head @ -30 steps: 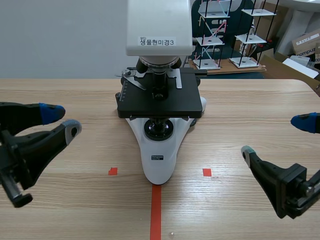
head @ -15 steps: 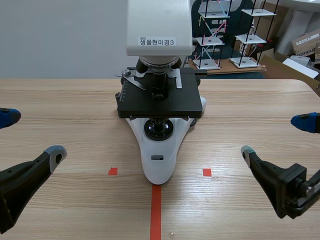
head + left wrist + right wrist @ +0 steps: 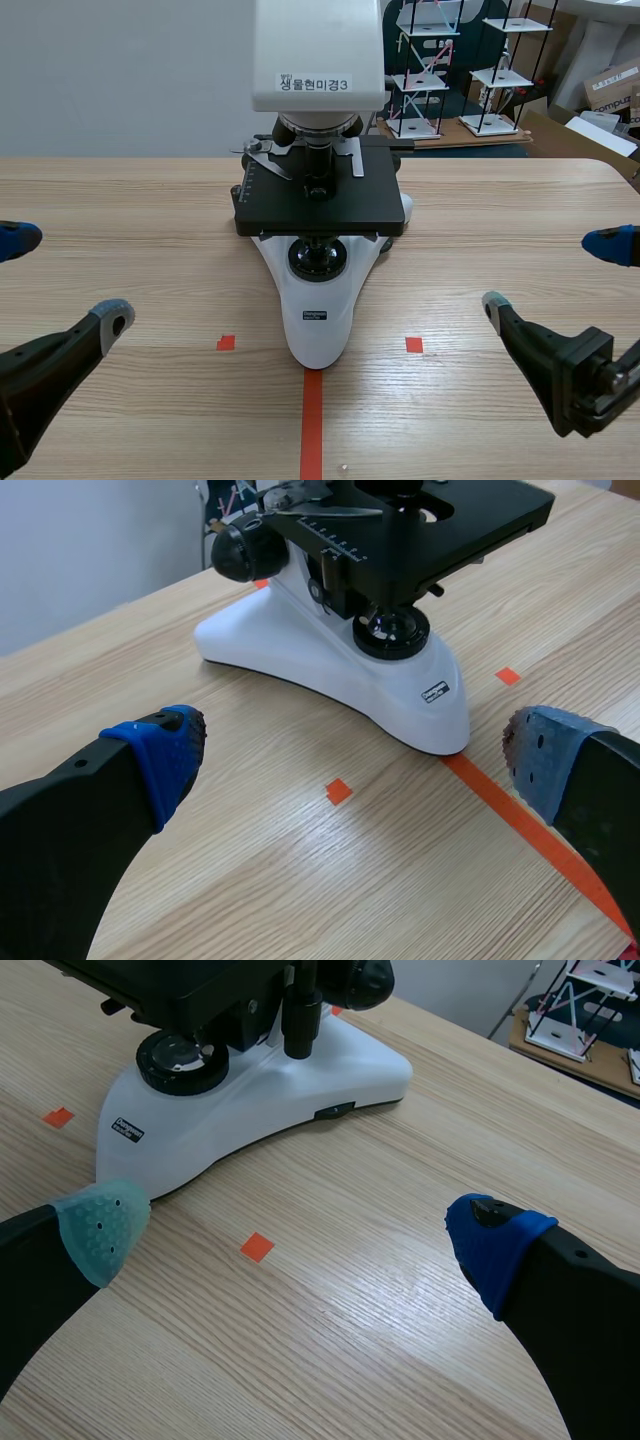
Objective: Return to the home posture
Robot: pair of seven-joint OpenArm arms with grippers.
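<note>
A white microscope with a black stage stands at the table's middle; its base lies ahead of my left gripper and its base ahead of my right one. My left gripper hangs low at the left edge, open, with nothing between its fingers. My right gripper sits low at the right edge, also open and empty, its pads wide apart. Both grippers are well apart from the microscope.
Wire model racks and cardboard boxes stand beyond the table's far right edge. Bare wood lies between each gripper and the microscope.
My left gripper has drawn back toward the left edge and its fingers have spread from nearly together to wide apart. The right arm and microscope have not moved.
</note>
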